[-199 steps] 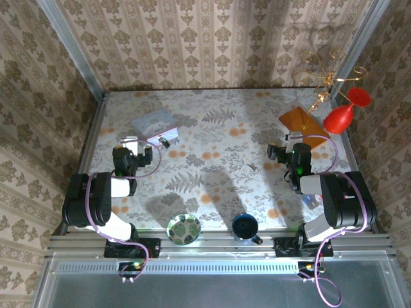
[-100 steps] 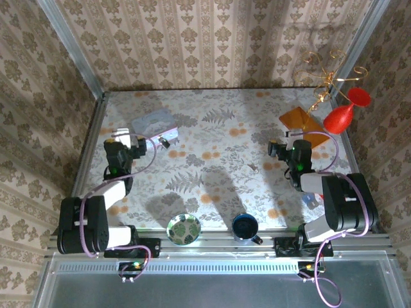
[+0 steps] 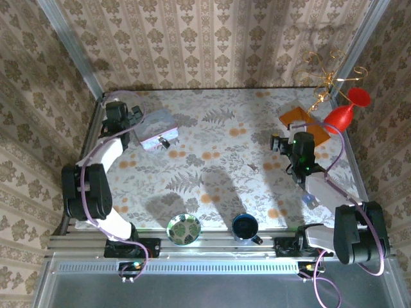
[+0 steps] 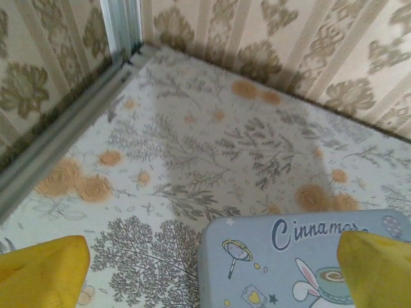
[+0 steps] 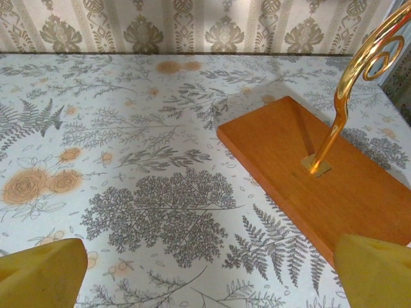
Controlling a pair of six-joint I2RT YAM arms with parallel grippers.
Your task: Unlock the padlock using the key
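Setting: a table under a pale cloth printed with grey ferns and orange roses. Beige damask wallpaper closes it in on three sides, and aluminium rails run along its edges.

Left claw: reached out toward the far-left corner, jaws spread wide and gripping nothing. In the left wrist view its yellow fingertips sit at the two bottom corners, with cloth and the tin's left edge between them.

Tin: pale lavender, flat on the cloth just to the right of the left claw. Its lid shows a cartoon rabbit and lettering that begins "Cinnamor".

Padlock: a tiny dark lump on the tin's near side, right of the left claw and nearer the arm bases. It hangs at the latch, near the middle of that side. It is well apart from the right claw, far to that claw's left.

Right claw: over the right side of the table, pointing at the far wall, jaws spread wide and empty.

Wooden base: an orange-brown board lying flat, ahead of the right claw and to its right. A gold wire stand rises from it.

Goblet: red, tilted, to the right of the right claw, past the board.

Bowl and cup: behind both claws at the near edge, between the arm bases. The green-patterned bowl is on the left, the dark blue cup on the right, and they stand apart.
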